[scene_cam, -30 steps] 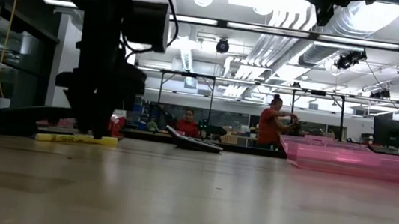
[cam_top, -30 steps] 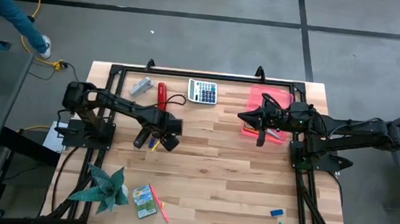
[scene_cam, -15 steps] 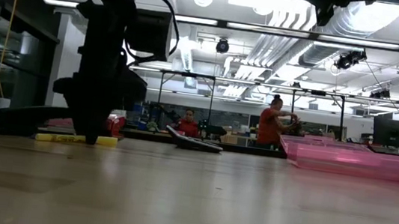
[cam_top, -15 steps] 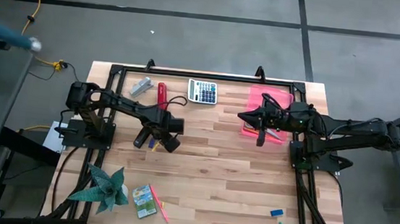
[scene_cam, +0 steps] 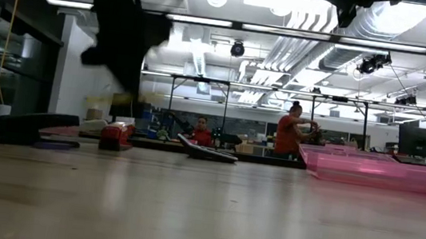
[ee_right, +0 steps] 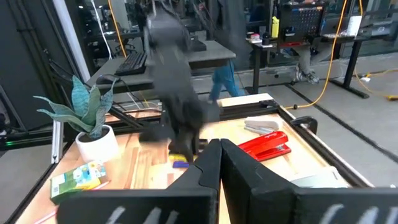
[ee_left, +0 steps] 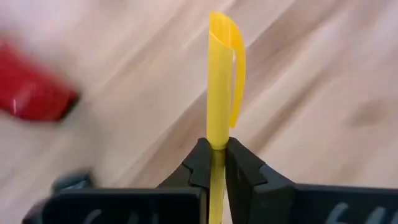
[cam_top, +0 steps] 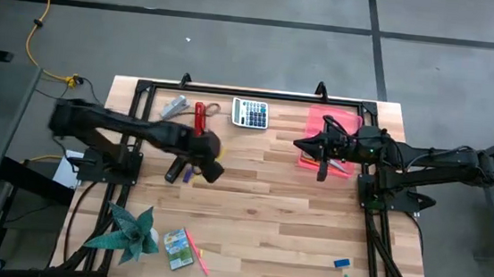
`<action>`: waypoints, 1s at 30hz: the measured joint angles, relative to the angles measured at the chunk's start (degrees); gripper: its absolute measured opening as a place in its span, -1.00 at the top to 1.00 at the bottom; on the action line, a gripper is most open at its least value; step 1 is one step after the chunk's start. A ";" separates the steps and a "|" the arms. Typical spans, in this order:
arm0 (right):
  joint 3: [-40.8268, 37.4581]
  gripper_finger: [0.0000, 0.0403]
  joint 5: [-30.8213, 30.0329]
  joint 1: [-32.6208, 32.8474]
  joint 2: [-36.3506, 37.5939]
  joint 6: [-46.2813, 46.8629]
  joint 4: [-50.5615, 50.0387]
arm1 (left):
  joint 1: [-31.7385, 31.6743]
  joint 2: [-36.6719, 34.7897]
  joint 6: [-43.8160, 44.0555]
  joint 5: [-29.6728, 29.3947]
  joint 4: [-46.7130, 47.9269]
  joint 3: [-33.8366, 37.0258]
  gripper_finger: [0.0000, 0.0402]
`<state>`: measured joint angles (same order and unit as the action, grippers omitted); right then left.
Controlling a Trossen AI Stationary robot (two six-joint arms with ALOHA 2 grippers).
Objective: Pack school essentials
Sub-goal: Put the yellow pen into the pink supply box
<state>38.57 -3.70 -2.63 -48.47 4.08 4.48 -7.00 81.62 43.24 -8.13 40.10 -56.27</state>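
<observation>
No lettering, label or number can be read anywhere on the table; the calculator's (cam_top: 250, 113) keys and the crayon box (cam_top: 178, 248) print stay illegible.

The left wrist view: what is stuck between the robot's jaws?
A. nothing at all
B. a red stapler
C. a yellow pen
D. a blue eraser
C: the left gripper has its jaws shut on the yellow pen, which pokes straight out past them above the wooden table.
</observation>
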 joint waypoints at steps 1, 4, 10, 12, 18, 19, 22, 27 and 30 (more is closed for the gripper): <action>0.00 1.00 0.23 0.00 0.00 0.11 -0.21 | 0.80 -2.60 -0.39 -1.74 -2.09 -0.06 0.97; 0.00 1.00 0.99 0.00 0.02 0.14 -0.47 | 4.00 -9.83 -3.77 -8.82 -10.24 0.74 0.97; 0.00 1.00 1.78 0.02 0.02 1.04 -1.01 | 10.57 -19.78 -13.49 -17.75 -36.15 9.70 0.98; 0.00 1.00 2.87 0.02 0.02 1.03 -0.92 | 11.63 -21.29 -15.91 -17.62 -44.74 13.49 0.98; 0.00 1.00 4.82 0.04 0.02 1.36 -0.31 | 12.37 -22.60 -18.42 -12.53 -63.16 21.36 0.98; 0.00 1.00 5.49 0.04 0.02 1.55 -0.20 | 12.35 -22.53 -18.42 -11.75 -64.39 21.83 0.98; 0.00 1.00 6.88 0.04 0.01 3.17 0.50 | 12.28 -22.13 -19.16 -10.63 -66.00 21.92 0.98; 0.00 1.00 8.32 0.04 0.00 3.43 4.09 | 12.33 -22.16 -23.03 -8.21 -69.05 21.88 0.98; 0.00 1.00 8.96 0.04 0.02 2.72 5.22 | 12.30 -22.14 -23.04 -6.30 -68.82 21.88 0.98</action>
<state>38.57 5.26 -2.59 -48.45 6.81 9.70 5.30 59.48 20.20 -14.44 -28.71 -34.39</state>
